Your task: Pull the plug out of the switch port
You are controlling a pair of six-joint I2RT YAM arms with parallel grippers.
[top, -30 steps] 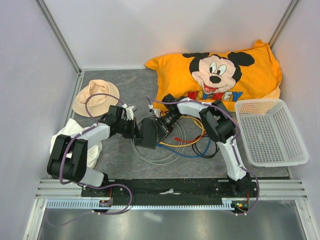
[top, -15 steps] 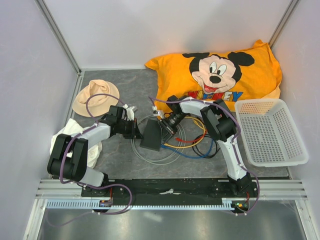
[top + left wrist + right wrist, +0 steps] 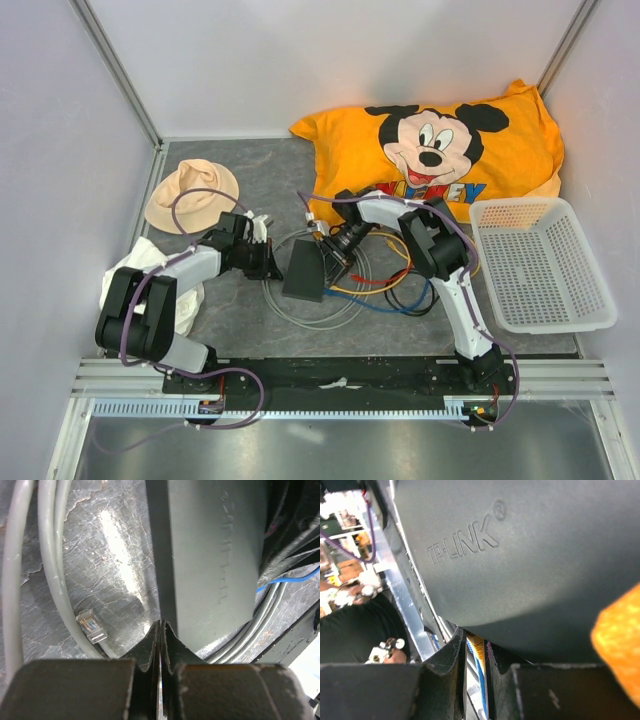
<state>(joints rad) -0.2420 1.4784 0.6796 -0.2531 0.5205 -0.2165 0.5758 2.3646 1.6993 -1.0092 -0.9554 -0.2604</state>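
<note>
Socket row of the switch (image 3: 304, 271) is hidden beneath the right gripper (image 3: 330, 250) from above; its contents cannot be told. Right wrist view: switch cut off top and right, orange blur (image 3: 617, 645) at the right edge, yellow and blue shapes (image 3: 476, 655) between the jaws unidentifiable. White cloth (image 3: 135, 262) is partly hidden behind the left arm (image 3: 190, 265).

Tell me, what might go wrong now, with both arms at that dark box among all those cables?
1. The left gripper is shut on nothing and only sits beside the switch, so a pull on a cable may drag the whole box along.
2. Grey cable loops under the switch and coloured cables lie tangled beside it; either could snag.
</note>
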